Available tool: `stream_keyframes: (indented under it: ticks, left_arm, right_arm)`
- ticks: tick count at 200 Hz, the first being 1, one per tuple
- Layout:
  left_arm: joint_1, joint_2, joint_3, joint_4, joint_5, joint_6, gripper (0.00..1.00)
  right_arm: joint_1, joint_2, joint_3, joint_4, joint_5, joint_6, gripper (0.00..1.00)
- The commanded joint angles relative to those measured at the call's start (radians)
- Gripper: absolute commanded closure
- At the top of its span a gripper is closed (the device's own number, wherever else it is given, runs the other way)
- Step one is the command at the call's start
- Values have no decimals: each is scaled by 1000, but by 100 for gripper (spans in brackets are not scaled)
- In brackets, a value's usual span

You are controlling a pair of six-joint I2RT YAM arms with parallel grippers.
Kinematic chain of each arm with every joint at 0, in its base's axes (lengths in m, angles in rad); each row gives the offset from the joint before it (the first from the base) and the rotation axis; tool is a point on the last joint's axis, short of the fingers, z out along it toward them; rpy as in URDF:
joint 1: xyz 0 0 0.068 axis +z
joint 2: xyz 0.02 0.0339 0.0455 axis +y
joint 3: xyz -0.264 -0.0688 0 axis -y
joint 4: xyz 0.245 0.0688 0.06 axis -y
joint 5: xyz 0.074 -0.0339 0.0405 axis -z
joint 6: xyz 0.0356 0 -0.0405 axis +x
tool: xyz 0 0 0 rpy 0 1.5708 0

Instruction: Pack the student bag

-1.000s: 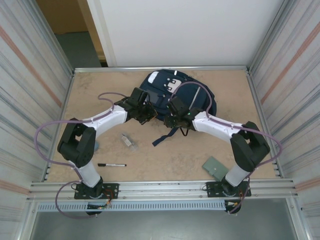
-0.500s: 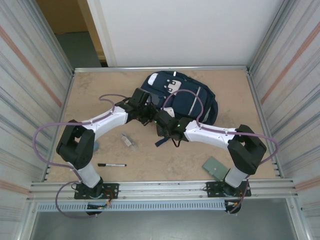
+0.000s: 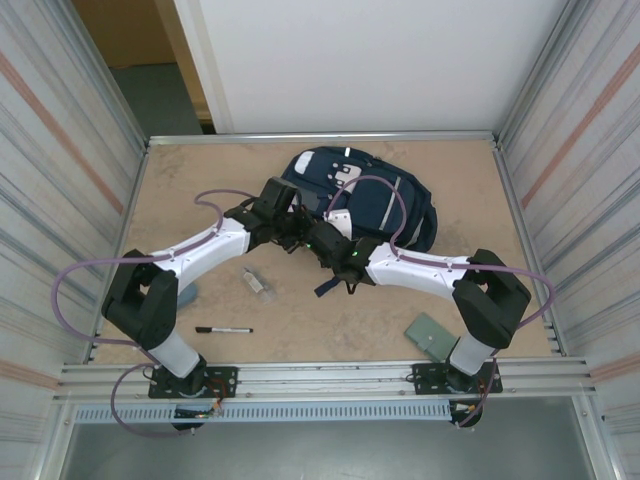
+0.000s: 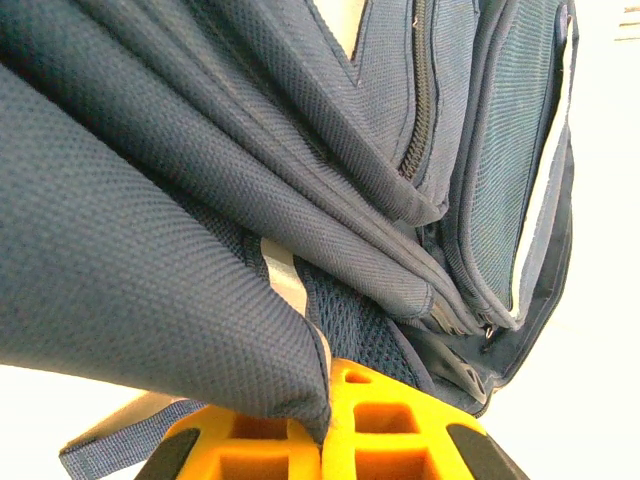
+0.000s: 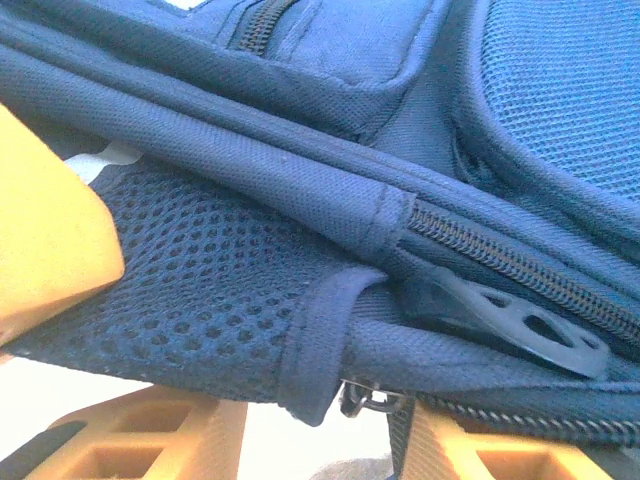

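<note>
Moved closer together now: the left claw (image 3: 292,222) pinches the student bag's (image 3: 375,195) cloth tight; the right claw's (image 3: 320,243) hold I cannot tell. The bag lies mid-back on the table (image 3: 180,180). Marker (image 3: 224,329) and green pad (image 3: 430,333) lie outside, so packing has hardly begun.

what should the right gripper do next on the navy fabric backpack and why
Probably nudge the right gripper toward the dark plastic zipper pull and close on it: its jaws stand apart beside it, the zip looks closed, and the left gripper pinches the navy fabric backpack.
</note>
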Motion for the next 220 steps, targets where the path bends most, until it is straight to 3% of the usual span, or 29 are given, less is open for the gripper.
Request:
stream_keyframes:
  ticks: [1,104,135,152,182,220]
  left_arm:
    - [-11,-66,-1,1,28,15,100]
    - [-4,-72,-10,37,17,23,100]
    - [3,-74,-19,40,19,24,100]
    - [4,-67,-13,27,6,45,100]
    - [10,-54,-23,16,-30,87,100]
    - [65,-38,-60,11,-45,151,100]
  right_arm:
    - [-13,-25,-23,-27,83,33,59]
    - [-66,-117,-103,-2,-29,-2,100]
    - [-101,-156,-121,-9,-134,-10,100]
    - [-114,-175,-123,-66,-114,24,100]
    - [-205,-221,-163,-164,-198,109,100]
    - [-275,-327,-244,-207,-259,74,100]
